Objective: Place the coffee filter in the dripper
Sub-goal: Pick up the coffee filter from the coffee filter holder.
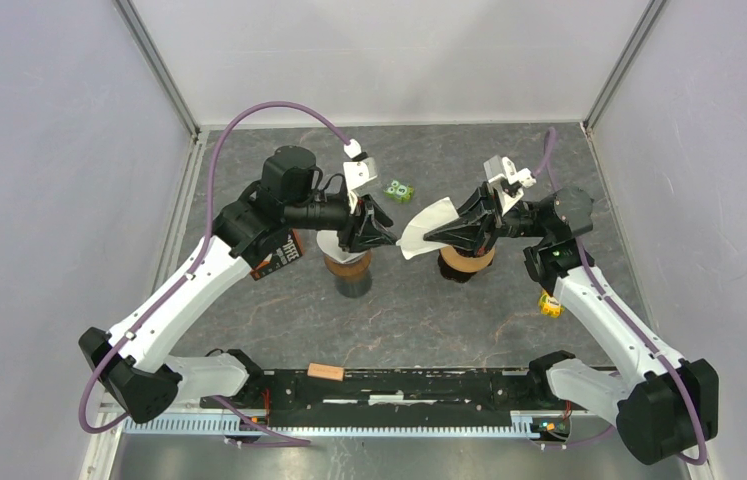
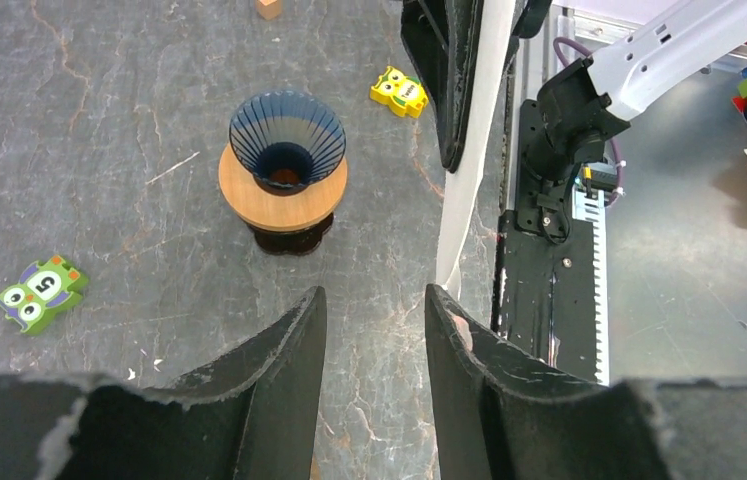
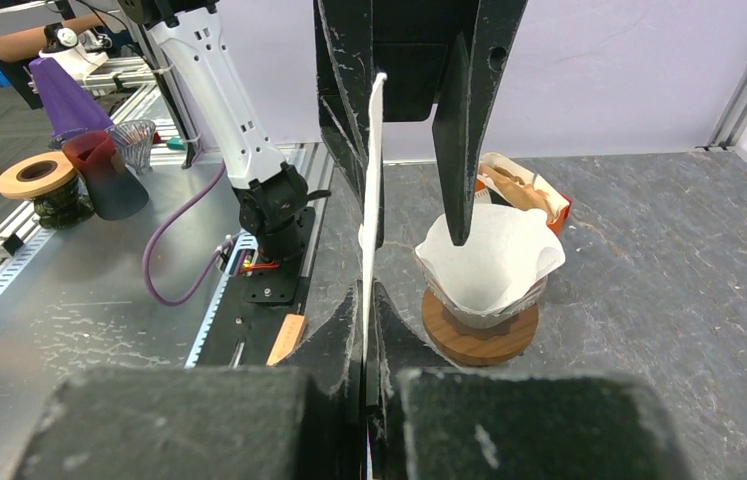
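My right gripper (image 1: 436,237) is shut on a white paper coffee filter (image 1: 426,224) and holds it in the air between the two arms. The filter is edge-on in the right wrist view (image 3: 373,180), pinched between the fingers of the right gripper (image 3: 365,292). Below it stands an empty dark ribbed dripper (image 2: 286,148) on a wooden ring (image 1: 467,262). My left gripper (image 1: 387,237) is open and empty, facing the filter's free edge (image 2: 464,190) near its right fingertip (image 2: 436,300). A second dripper (image 3: 489,262) under the left arm holds a white filter.
A green owl block (image 1: 399,190) lies behind the grippers, and a yellow one (image 1: 549,305) by the right arm. An orange block (image 1: 326,372) lies on the black base rail. A brown packet (image 1: 281,256) lies under the left arm.
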Motion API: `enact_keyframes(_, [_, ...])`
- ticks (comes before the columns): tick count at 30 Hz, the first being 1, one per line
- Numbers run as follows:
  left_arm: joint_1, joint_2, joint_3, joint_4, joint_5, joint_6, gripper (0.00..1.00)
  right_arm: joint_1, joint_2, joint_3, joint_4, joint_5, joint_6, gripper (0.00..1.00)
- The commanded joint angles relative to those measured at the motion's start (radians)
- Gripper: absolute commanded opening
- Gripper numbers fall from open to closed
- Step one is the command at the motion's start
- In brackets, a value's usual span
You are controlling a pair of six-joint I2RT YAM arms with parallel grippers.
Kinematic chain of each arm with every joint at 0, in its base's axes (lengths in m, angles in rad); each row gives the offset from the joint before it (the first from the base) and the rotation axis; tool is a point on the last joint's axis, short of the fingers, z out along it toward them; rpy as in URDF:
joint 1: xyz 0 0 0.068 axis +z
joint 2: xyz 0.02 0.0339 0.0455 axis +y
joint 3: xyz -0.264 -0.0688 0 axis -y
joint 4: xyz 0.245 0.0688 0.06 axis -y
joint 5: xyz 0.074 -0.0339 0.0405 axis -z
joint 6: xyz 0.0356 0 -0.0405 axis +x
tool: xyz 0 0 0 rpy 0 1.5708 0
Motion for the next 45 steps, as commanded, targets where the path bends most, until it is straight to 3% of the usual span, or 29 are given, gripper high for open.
enact_keyframes(1, [-0.007, 0.001, 0.009, 0.062, 0.020, 0.019, 0.48, -0.003, -0.002, -0.003, 0.044, 0.002, 0.016, 0.00])
enact_keyframes(20, [-0.008, 0.006, 0.024, 0.053, 0.124, 0.017, 0.49, -0.006, 0.008, 0.006, -0.001, 0.021, -0.007, 0.00])
enact_keyframes(38, [-0.012, 0.071, 0.098, 0.070, 0.039, 0.024, 0.48, -0.007, -0.004, -0.011, -0.001, 0.020, -0.010, 0.00])
enact_keyframes(45, [-0.013, 0.057, 0.087, 0.049, 0.022, 0.060, 0.40, -0.008, -0.007, -0.011, -0.002, 0.015, -0.011, 0.00])
